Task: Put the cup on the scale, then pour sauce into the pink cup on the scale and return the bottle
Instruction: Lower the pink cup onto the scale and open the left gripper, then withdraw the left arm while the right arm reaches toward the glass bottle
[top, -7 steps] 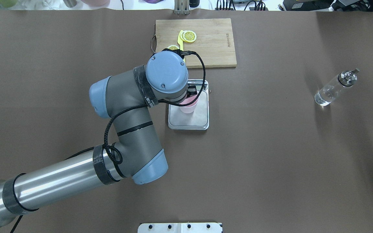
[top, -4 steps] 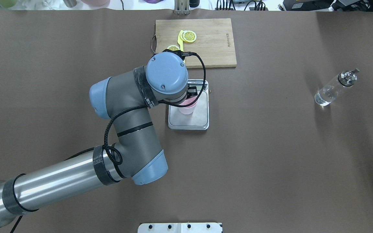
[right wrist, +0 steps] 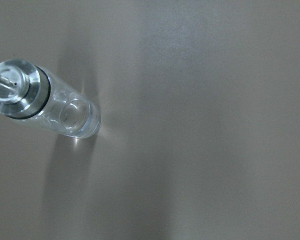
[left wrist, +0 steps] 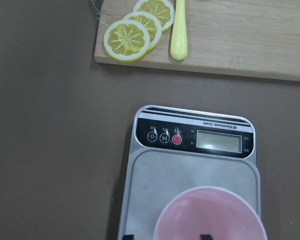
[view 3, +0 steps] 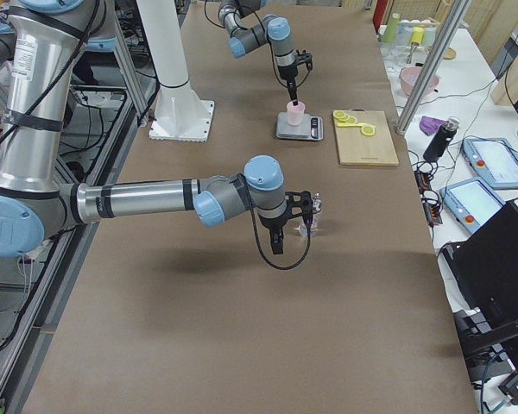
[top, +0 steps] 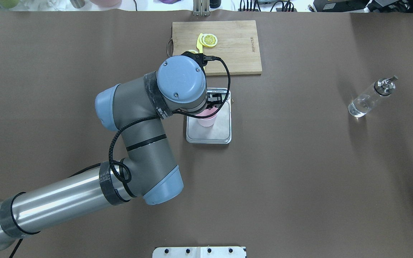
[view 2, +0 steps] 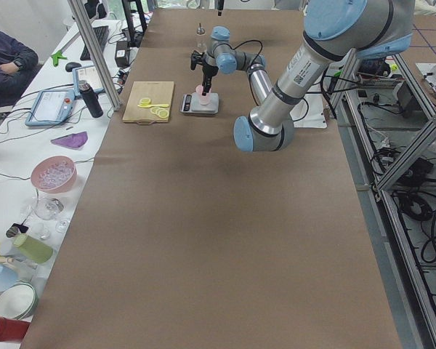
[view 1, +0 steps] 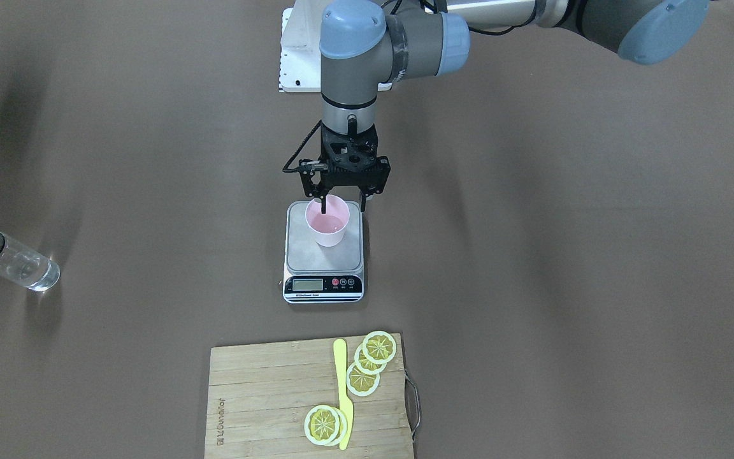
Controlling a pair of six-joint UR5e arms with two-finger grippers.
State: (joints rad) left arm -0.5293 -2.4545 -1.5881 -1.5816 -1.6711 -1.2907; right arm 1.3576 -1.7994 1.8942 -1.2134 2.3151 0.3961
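Note:
The pale pink cup (view 1: 327, 224) stands upright on the silver scale (view 1: 313, 258), towards the platform's back. My left gripper (view 1: 344, 201) hangs open just over it, with one finger inside the cup's mouth and the other outside its wall. The left wrist view shows the cup (left wrist: 210, 215), the scale (left wrist: 165, 175) and both fingertips at its bottom edge. The clear glass bottle (top: 368, 99) of colourless sauce stands alone far to the right. My right gripper (view 3: 278, 233) hovers by the bottle (right wrist: 45, 102) and shows only in the exterior right view and at the top edge of the exterior left view. I cannot tell whether it is open or shut.
A bamboo cutting board (top: 235, 46) with lemon slices (view 1: 367, 363) and a yellow knife (view 1: 341, 389) lies just beyond the scale. A white base plate (top: 199, 252) sits at the table's near edge.
My left wrist has risen a little and shifted slightly left over the scale. The cup stays on the platform. The bottle has not moved.

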